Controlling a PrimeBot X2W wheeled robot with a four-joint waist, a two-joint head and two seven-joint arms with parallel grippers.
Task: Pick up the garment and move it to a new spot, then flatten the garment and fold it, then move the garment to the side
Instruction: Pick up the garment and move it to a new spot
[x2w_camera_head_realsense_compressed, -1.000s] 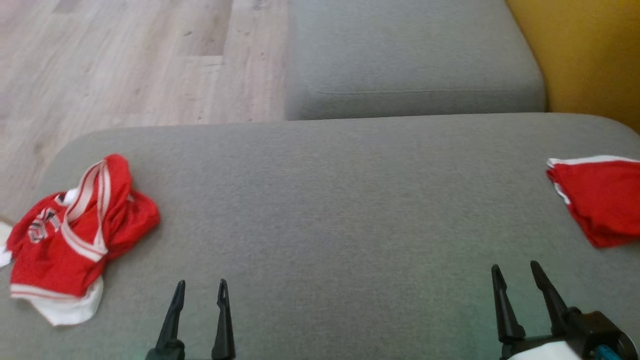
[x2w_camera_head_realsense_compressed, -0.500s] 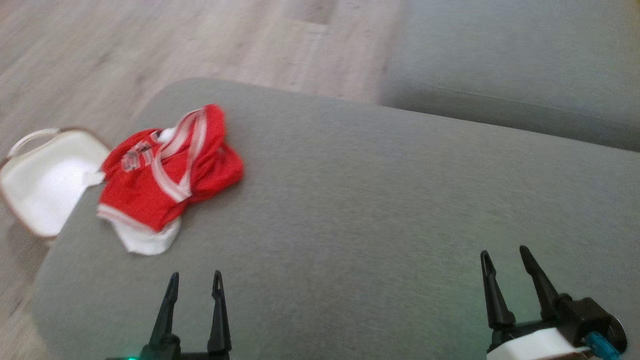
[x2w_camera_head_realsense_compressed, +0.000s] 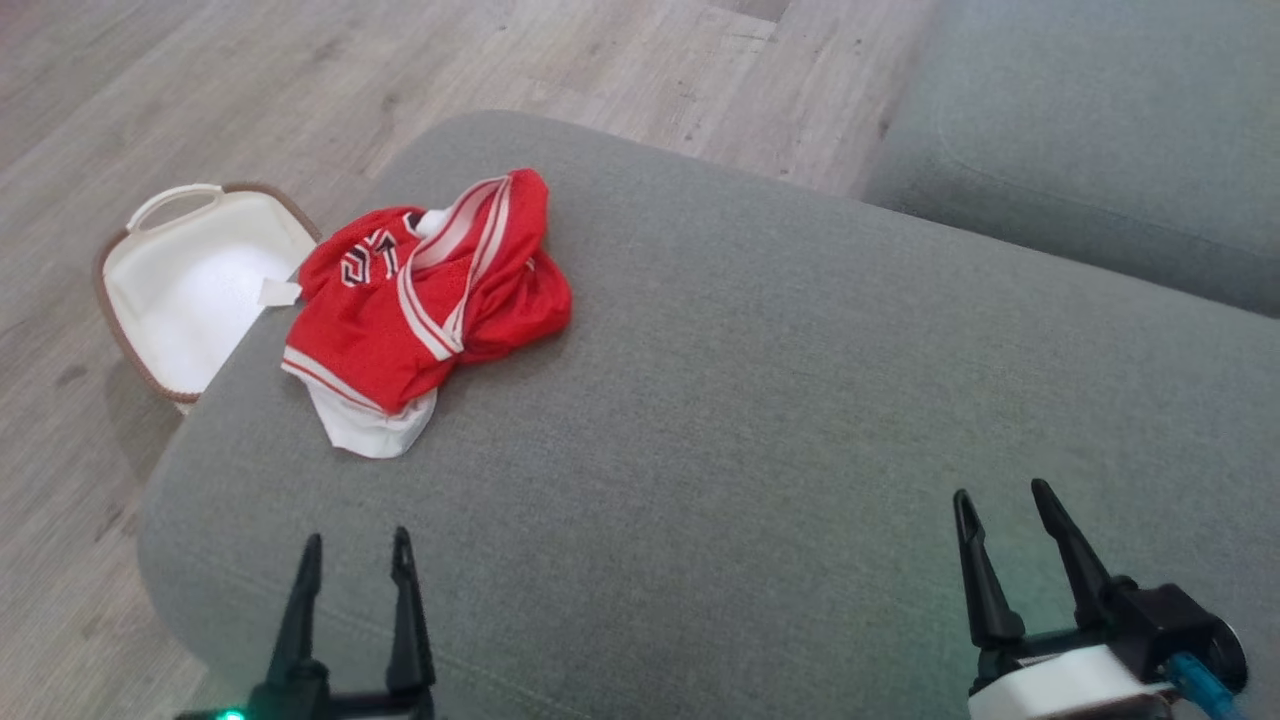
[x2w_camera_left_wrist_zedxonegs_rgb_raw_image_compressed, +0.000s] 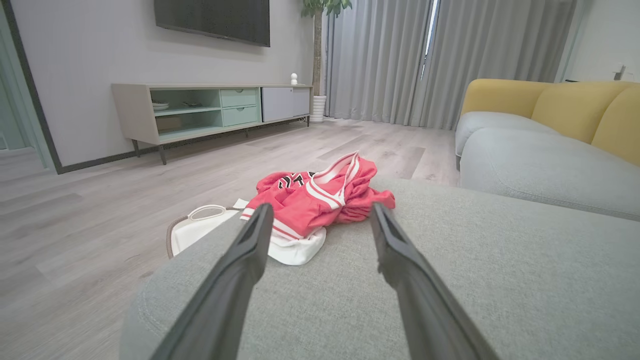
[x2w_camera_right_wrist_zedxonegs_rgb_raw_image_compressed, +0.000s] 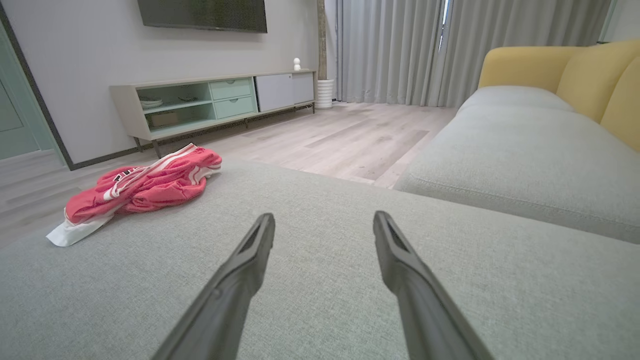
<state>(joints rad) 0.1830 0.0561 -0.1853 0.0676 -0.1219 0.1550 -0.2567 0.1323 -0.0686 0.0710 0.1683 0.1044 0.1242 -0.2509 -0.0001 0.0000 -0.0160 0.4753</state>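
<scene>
- Grey cushion (x2w_camera_head_realsense_compressed: 760, 400): your work surface.
- White basket (x2w_camera_head_realsense_compressed: 190, 290): on the floor at the cushion's left end.
- Red garment (x2w_camera_head_realsense_compressed: 420, 300): crumpled (white trim showing) on the cushion, near the basket.
- Left gripper (x2w_camera_head_realsense_compressed: 357, 540), right gripper (x2w_camera_head_realsense_compressed: 1000, 490): you see fingers spread wide, empty, apart from the garment.

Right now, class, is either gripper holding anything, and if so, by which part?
Nothing is held. The left gripper and right gripper are both open and empty above the grey cushion; the red garment lies crumpled on it, untouched.

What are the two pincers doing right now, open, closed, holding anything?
Left pincer: open, empty, short of the red garment.
Right pincer: open, empty, above the grey sofa cushion.
</scene>
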